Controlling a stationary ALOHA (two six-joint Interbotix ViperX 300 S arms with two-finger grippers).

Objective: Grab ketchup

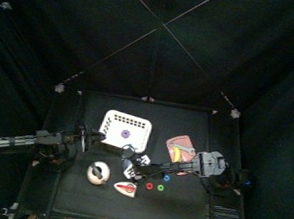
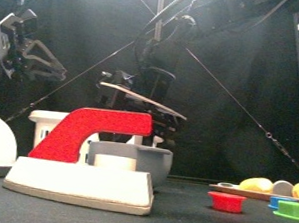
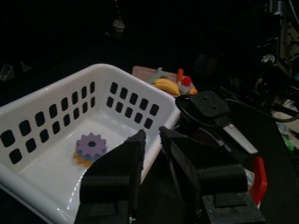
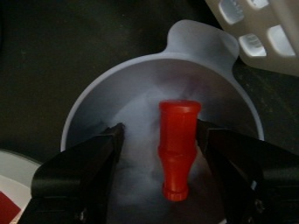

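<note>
The ketchup, a small red bottle, lies inside a grey bowl. In the right wrist view my right gripper hangs just over it, open wide, with one jaw on each side of the bottle and not touching it. From the front the bowl sits behind a red-and-white wedge and the bottle is hidden. From above the right gripper is near the table's middle. The left gripper rests at the table's left beside a white basket, its jaws nearly together and holding nothing.
The white basket holds a purple gear-shaped piece. A pink-red card lies right of the basket. The wedge, a white round item and small coloured pieces crowd the table's front.
</note>
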